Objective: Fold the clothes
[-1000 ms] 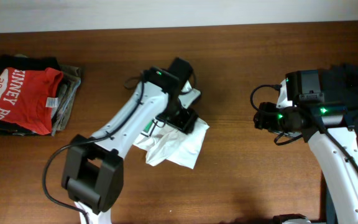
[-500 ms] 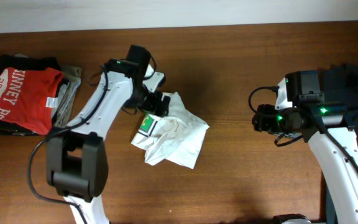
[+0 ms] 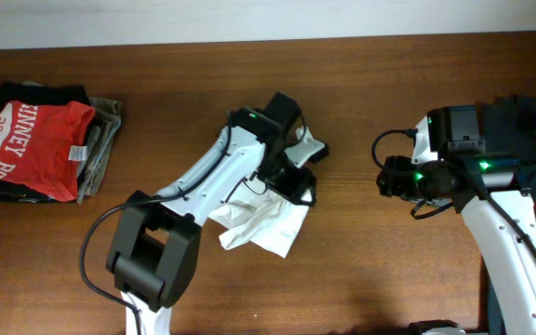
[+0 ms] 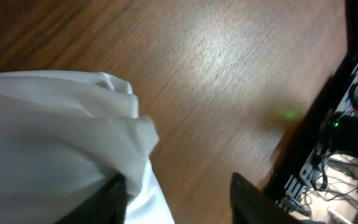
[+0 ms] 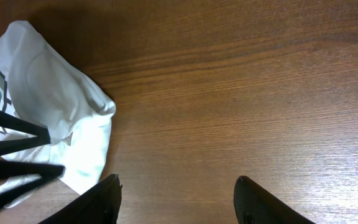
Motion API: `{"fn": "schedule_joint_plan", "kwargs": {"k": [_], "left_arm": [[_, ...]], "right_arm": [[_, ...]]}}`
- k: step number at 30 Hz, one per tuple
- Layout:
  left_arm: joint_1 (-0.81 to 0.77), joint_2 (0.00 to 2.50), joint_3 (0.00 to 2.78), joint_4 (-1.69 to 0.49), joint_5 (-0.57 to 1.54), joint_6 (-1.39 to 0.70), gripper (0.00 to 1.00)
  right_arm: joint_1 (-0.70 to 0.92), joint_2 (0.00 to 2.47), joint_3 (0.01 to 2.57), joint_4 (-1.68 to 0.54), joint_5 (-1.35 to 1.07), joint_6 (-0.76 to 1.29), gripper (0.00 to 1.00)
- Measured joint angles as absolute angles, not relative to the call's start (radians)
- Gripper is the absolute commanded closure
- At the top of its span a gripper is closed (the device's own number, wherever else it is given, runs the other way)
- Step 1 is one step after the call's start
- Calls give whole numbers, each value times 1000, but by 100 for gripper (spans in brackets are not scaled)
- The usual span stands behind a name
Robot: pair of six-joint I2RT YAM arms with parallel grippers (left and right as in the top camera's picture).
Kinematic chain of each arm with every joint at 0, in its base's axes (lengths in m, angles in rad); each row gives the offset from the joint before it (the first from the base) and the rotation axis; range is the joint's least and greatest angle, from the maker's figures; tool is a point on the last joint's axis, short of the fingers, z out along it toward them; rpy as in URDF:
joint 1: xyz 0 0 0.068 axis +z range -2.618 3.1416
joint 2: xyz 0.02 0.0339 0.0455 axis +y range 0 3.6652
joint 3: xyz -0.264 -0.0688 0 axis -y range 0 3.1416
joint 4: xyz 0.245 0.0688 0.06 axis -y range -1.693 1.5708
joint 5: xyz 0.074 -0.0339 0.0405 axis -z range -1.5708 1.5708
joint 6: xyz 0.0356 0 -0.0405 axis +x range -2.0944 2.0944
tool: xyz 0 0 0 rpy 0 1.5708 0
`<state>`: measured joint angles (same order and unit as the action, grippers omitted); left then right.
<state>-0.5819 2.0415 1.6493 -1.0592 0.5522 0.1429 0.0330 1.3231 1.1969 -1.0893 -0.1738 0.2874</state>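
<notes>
Since half a second ago the left arm has swung from the left side of the white garment (image 3: 261, 223) over to its right upper edge, and the cloth now looks more bunched than it was.

Nearest to the robot's base, the garment lies crumpled on the table (image 3: 370, 279), about in the middle, not yet flat. Just behind it the left gripper (image 3: 298, 181) hangs low over the cloth edge. In the left wrist view its jaws are spread; the white fabric bulges against one finger (image 4: 114, 199) and partly between the two, but nothing is pinched.

I judge the step in hand to be spreading the garment before any fold. To do it well, the gripper should close on a single layer at the very edge, not on the heap, and pull outward low along the wood so that the cloth opens instead of rolling.

The left arm is stretched far, forearm running diagonally across the garment, wrist bent downward.

To the right, well apart from the cloth, the right gripper (image 5: 185, 199) waits with spread, empty jaws above bare wood, facing the garment.

Farther back, a folded pile with a red shirt (image 3: 31, 140) sits at the left edge.
</notes>
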Motion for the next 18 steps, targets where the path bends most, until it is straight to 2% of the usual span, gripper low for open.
{"fn": "schedule_joint_plan", "kwargs": {"k": [3, 4, 5, 8, 9, 13, 18], "left_arm": [[-594, 2048, 1769, -1171, 493, 141, 41], [-593, 2048, 1845, -1229, 440, 140, 50], [-593, 2046, 1918, -1281, 357, 141, 72], [-591, 2047, 1938, -1251, 184, 138, 97], [-590, 2054, 1916, -1208, 157, 139, 100], [-590, 2200, 1872, -1171, 160, 138, 100], [-613, 2233, 1859, -1109, 459, 138, 98]], "right_arm": [[33, 1323, 1198, -1089, -175, 287, 38], [33, 1323, 1198, -1087, -182, 284, 37], [33, 1323, 1198, -1087, -186, 281, 37], [33, 1323, 1198, -1087, -190, 277, 37], [33, 1323, 1198, -1087, -192, 276, 38], [33, 1323, 1198, -1088, -192, 276, 37], [33, 1323, 1198, -1090, -192, 276, 36]]}}
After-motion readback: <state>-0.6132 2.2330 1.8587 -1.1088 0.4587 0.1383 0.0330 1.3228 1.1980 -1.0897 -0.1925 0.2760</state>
